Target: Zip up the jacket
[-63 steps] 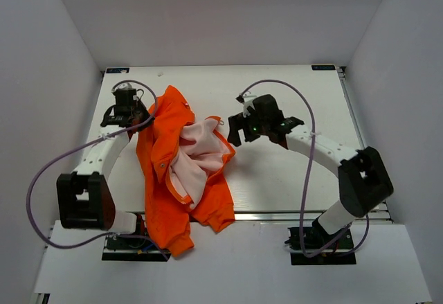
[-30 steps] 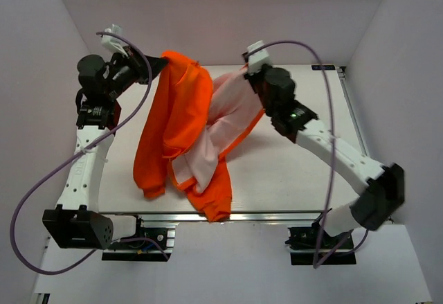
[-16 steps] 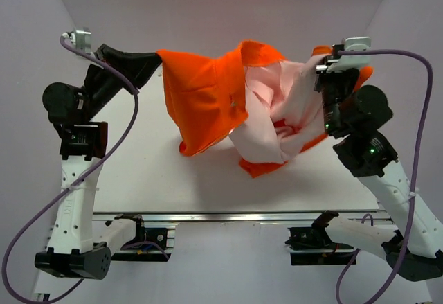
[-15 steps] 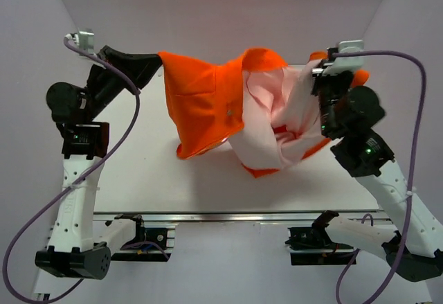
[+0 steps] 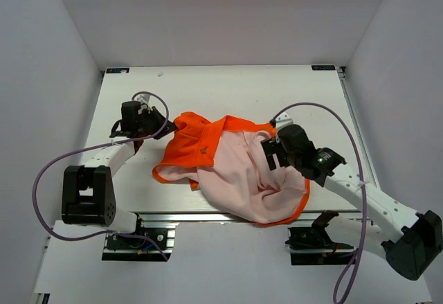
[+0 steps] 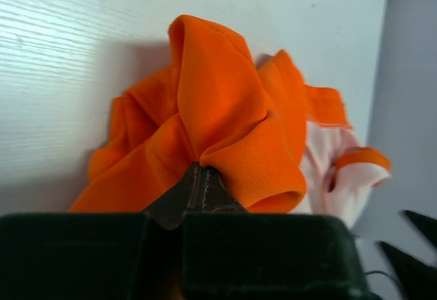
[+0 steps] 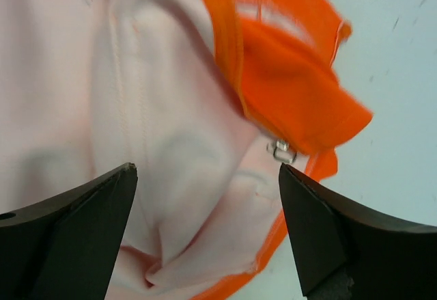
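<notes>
The orange jacket (image 5: pixel 197 140) lies crumpled on the white table, its pale pink lining (image 5: pixel 239 183) spread open toward the near edge. My left gripper (image 5: pixel 160 121) is shut on an orange fold at the jacket's left end; in the left wrist view the fold (image 6: pixel 218 108) bunches up from the closed fingertips (image 6: pixel 200 180). My right gripper (image 5: pixel 271 153) is open and hovers over the lining at the jacket's right side. In the right wrist view the open gripper (image 7: pixel 208 177) frames pink lining (image 7: pixel 157 108), an orange edge (image 7: pixel 293 102) and a small metal zipper pull (image 7: pixel 280 151).
The white table (image 5: pixel 228 89) is enclosed by white walls at left, back and right. A metal rail (image 5: pixel 228 215) runs along the near edge, with both arm bases below it. Purple cables loop from each arm.
Both arms have come down from holding the jacket stretched high in the air. The jacket now lies on the table. My right gripper has let go and is open; the left still holds.
</notes>
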Tool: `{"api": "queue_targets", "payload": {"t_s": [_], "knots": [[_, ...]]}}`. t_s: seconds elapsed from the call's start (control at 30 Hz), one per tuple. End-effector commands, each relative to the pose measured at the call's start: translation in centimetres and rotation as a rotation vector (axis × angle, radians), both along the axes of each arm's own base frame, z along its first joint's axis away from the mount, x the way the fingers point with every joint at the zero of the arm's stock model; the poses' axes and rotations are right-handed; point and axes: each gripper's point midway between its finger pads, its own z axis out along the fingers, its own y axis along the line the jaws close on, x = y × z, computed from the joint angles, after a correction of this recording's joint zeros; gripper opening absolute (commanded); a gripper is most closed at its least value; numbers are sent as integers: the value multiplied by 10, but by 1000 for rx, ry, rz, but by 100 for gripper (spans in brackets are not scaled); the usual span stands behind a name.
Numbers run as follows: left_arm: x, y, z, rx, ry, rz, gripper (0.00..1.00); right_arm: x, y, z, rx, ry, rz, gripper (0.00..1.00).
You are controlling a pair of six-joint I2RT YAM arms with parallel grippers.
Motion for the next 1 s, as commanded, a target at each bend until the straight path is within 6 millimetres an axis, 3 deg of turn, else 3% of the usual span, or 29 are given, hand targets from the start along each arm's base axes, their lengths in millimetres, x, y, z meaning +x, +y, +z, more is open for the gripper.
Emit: {"api": "queue_targets", "payload": {"t_s": [0.0, 0.03, 0.1, 0.13, 0.2, 0.23, 0.3, 0.33, 0.4, 0.47, 0.53, 0.57, 0.6, 0.63, 0.67, 0.7, 0.73, 0.8, 0.83, 0.9, 0.93, 0.97], "knots": [[7, 15, 6, 115, -23, 25, 0, 29, 28, 76, 159, -219, 54, 89], [3, 21, -11, 160, 40, 30, 13, 37, 27, 88, 156, -254, 35, 89], [6, 26, -10, 193, 70, 42, 51, 51, 26, 105, 157, -311, 16, 89], [3, 30, -16, 214, 113, 47, 96, 60, 32, 110, 165, -313, 23, 89], [10, 30, -2, 230, 96, 52, 98, 74, 33, 113, 146, -311, 37, 89], [7, 30, 0, 246, 113, 51, 98, 83, 43, 108, 144, -269, 61, 89], [13, 28, 26, 292, 53, 64, 98, 96, 40, 93, 134, -198, 29, 89], [9, 30, 32, 323, 58, 75, 98, 97, 42, 67, 101, -106, 33, 89], [13, 37, 59, 397, 8, 152, 98, 101, 44, 39, 81, -19, 19, 89], [6, 45, 70, 462, 14, 201, 98, 92, 51, 13, 85, 60, 57, 89], [3, 49, 82, 481, 16, 220, 98, 85, 57, -11, 85, 130, 85, 82], [3, 47, 86, 482, 5, 217, 98, 80, 56, -19, 78, 162, 86, 75], [2, 46, 92, 476, -17, 214, 98, 76, 56, -25, 80, 192, 86, 52], [1, 44, 94, 474, -24, 210, 98, 71, 58, -26, 95, 211, 85, 36], [1, 43, 96, 469, -30, 204, 98, 65, 55, -27, 103, 231, 69, 11], [0, 40, 98, 461, -40, 196, 98, 55, 55, -21, 137, 232, 68, 2], [0, 36, 98, 455, -44, 184, 98, 39, 67, -19, 194, 257, 113, 0], [0, 28, 100, 440, -61, 152, 98, 13, 73, -12, 286, 225, 167, 0], [-1, 20, 100, 436, -71, 128, 98, -12, 88, -10, 356, 272, 257, 0], [-2, 10, 100, 430, -84, 89, 98, -48, 99, -7, 433, 322, 356, 0], [-4, 2, 98, 431, -85, 66, 98, -86, 105, -26, 446, 433, 424, 0], [-6, -3, 96, 434, -85, 48, 98, -103, 106, -36, 444, 481, 434, 0]]}}
